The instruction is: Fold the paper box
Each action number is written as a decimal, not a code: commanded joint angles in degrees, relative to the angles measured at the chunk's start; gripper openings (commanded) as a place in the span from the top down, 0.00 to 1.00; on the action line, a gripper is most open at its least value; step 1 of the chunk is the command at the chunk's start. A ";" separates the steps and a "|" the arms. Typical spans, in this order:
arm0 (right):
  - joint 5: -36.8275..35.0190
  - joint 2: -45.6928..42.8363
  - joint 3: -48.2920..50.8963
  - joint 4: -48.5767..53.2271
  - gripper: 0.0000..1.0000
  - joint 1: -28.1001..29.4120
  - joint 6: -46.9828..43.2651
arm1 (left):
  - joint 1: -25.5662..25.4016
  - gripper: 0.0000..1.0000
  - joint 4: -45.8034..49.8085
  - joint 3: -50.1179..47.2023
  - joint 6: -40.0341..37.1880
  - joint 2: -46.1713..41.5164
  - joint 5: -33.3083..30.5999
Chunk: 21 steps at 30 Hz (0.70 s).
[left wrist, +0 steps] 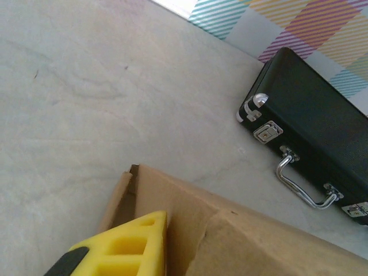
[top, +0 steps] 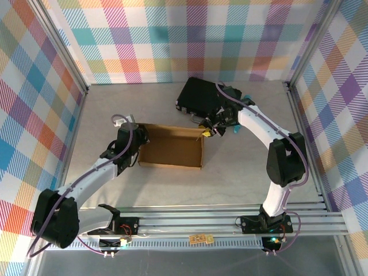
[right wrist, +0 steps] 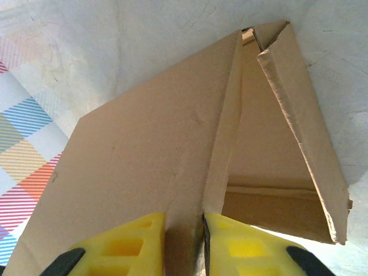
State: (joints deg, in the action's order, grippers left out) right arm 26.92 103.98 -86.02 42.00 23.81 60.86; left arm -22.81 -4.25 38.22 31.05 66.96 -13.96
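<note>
Overhead, a brown corrugated cardboard box [top: 172,148] sits near the middle of a pale, faintly marbled desk [top: 241,167], between two white robot arms. It is partly formed, a shallow open tray with its flat floor showing and thin walls raised along its left, near and right sides. The right fingers [right wrist: 158,236], yellow moulded plastic with hollow cells, are closing on the top edge of a standing wall at the box's far right corner; the wrist view shows the cardboard between them, not yet gripped. Beyond that wall a second panel leans inward, its cut edge rough and fluted, and the two meet in a loose point at the corner. The left fingers [left wrist: 132,247] are at the box's left edge. One yellow finger rests against the outer face of a wall there, the other is hidden, so I cannot tell whether they are gripping or released. A black hard case [top: 198,96], smooth, with metal latches, corner caps and a chrome handle, lies just behind the box toward the back wall, apart from it. The step in hand looks like shaping the side walls. The next move probably calls for turning the wall between the right fingers inward and pressing it down until its tabs catch, with the left side steadying the box so the light, stiff cardboard does not slide or spring open.
</note>
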 commanded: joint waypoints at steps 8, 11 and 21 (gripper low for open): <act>-9.25 -2.80 4.92 -0.32 0.78 3.51 -7.04 | -1.23 0.71 6.70 -5.17 8.58 -7.32 7.22; -10.20 -3.28 6.67 -1.81 0.78 3.87 -8.24 | -1.27 0.52 10.93 -4.42 10.58 -9.43 8.78; -12.15 -2.58 6.78 -2.80 0.78 4.32 -12.23 | -1.27 0.26 32.61 1.41 18.33 -20.27 14.08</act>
State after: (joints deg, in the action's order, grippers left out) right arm 16.01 101.80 -78.70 39.40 27.73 51.31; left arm -23.51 19.55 36.77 45.34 49.67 -2.68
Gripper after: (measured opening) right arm 0.218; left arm 0.727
